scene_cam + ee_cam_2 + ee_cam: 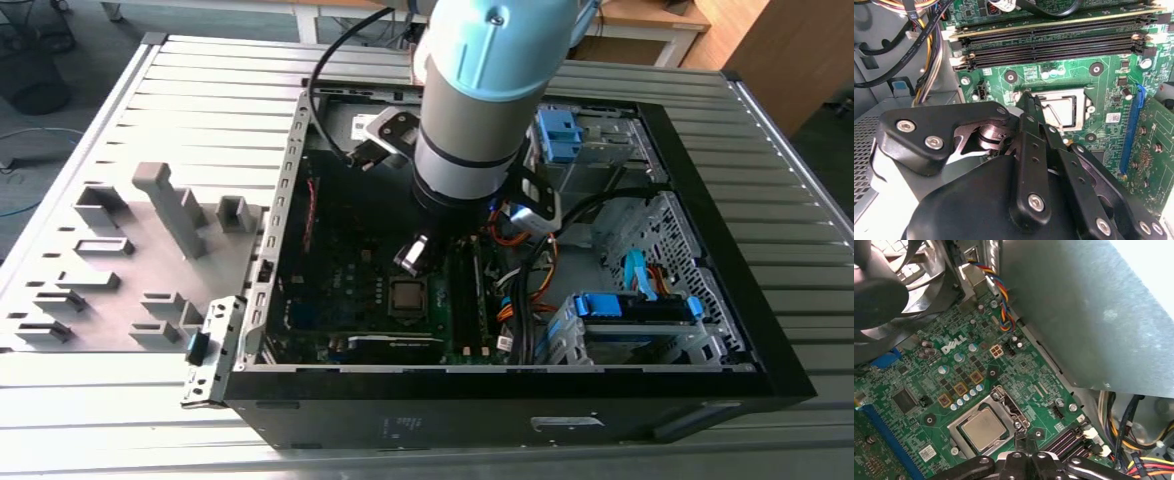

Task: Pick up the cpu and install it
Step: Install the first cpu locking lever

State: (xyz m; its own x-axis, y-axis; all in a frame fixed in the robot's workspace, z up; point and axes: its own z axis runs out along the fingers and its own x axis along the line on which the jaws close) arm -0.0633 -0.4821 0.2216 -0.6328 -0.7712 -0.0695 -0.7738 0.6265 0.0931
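Observation:
The cpu (983, 429) is a silvery square chip lying flat in the socket of the green motherboard (1019, 370). It also shows as a small grey square (407, 293) just left of the memory slots in the exterior view. My gripper (1022, 436) hangs just above the socket's rim, beside the cpu and next to the socket's metal latch (1010, 407). Its black fingers (1030, 107) are pressed together, shut, with nothing between them. In the second wrist view they cover one edge of the socket (1066, 111).
The open black computer case (534, 400) lies on a slatted metal table (120, 420). Long memory slots (1054, 42) run beside the socket. Loose cables (924, 45), a fan (889, 295) and a grey power supply box (1084, 310) crowd around. A grey tray of blocks (120, 260) sits at the exterior view's left.

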